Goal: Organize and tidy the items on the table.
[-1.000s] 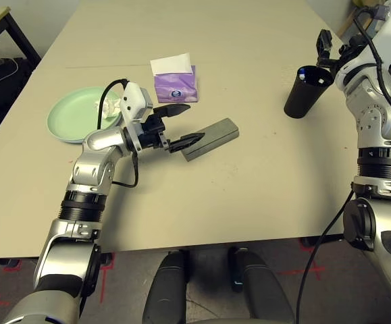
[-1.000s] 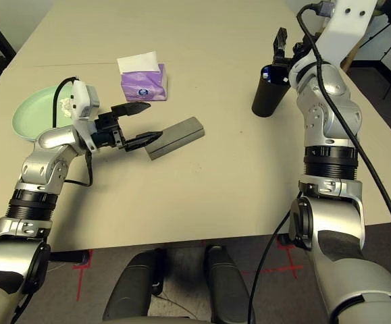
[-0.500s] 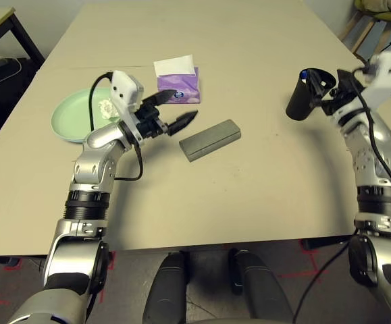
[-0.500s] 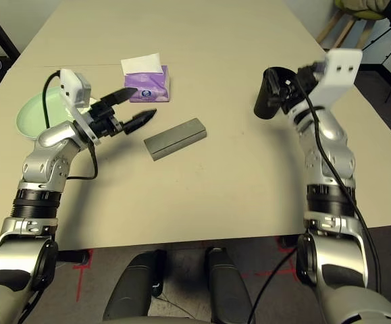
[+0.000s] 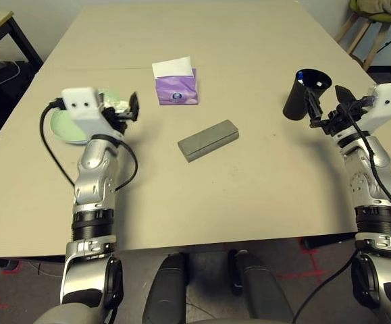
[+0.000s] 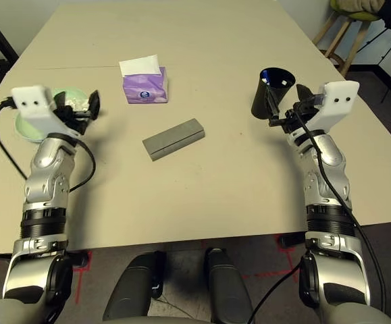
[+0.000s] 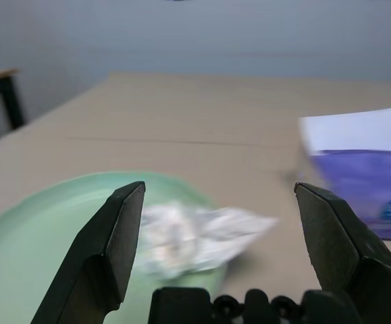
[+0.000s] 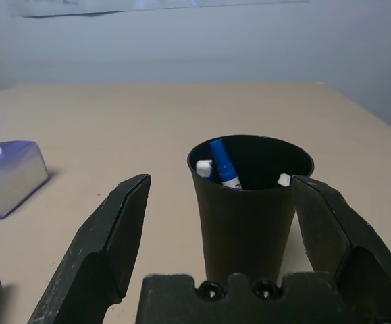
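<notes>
Beige table, right gripper wide beside black cup

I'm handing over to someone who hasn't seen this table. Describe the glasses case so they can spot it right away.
On the large beige table, look near the middle, between the purple tissue box further back and the near edge. The long grey glasses case lies flat there at a slant, touching nothing. It is the one low, bar-shaped grey thing; the black cup stands upright and the pale green round plate is round.
</notes>
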Controlling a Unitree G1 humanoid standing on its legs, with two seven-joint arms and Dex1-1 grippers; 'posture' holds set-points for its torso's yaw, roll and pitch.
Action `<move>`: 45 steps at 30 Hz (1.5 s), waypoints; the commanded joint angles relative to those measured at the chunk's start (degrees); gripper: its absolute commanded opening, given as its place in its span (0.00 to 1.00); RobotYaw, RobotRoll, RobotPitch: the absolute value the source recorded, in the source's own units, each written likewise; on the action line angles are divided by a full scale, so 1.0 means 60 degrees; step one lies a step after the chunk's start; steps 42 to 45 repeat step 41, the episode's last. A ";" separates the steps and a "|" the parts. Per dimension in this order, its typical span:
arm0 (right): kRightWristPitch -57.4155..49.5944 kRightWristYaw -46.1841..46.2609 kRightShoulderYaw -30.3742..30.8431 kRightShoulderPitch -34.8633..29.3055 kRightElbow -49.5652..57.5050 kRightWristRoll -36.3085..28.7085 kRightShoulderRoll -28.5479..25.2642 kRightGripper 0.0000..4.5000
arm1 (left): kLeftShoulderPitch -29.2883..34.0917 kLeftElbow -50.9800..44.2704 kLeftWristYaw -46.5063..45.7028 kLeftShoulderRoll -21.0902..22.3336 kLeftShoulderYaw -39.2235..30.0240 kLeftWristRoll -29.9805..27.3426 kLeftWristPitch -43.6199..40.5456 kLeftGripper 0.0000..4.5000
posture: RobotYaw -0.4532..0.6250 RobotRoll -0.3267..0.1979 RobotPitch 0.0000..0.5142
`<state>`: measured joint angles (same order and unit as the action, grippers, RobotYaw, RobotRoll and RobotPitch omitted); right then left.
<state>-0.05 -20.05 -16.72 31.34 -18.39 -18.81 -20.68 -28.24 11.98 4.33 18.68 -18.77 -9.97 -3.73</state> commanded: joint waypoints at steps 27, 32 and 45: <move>-0.0297 0.1274 -0.0201 -0.0929 0.0497 0.0549 0.0016 0.99 | 0.1134 0.1338 0.2072 0.0868 -0.0247 -0.0537 0.1139 1.00 | 0.52 0.62 0.22; -0.0387 0.1298 -0.0205 -0.0937 0.0539 0.0575 0.0034 0.99 | 0.1165 0.1319 0.1844 0.0834 -0.0314 -0.0537 0.1057 1.00 | 0.52 0.62 0.21; -0.0617 0.1527 -0.0170 -0.1246 0.0845 0.0683 0.0092 0.99 | 0.1141 0.1258 0.1711 0.0772 -0.0292 -0.0590 0.1126 1.00 | 0.51 0.62 0.21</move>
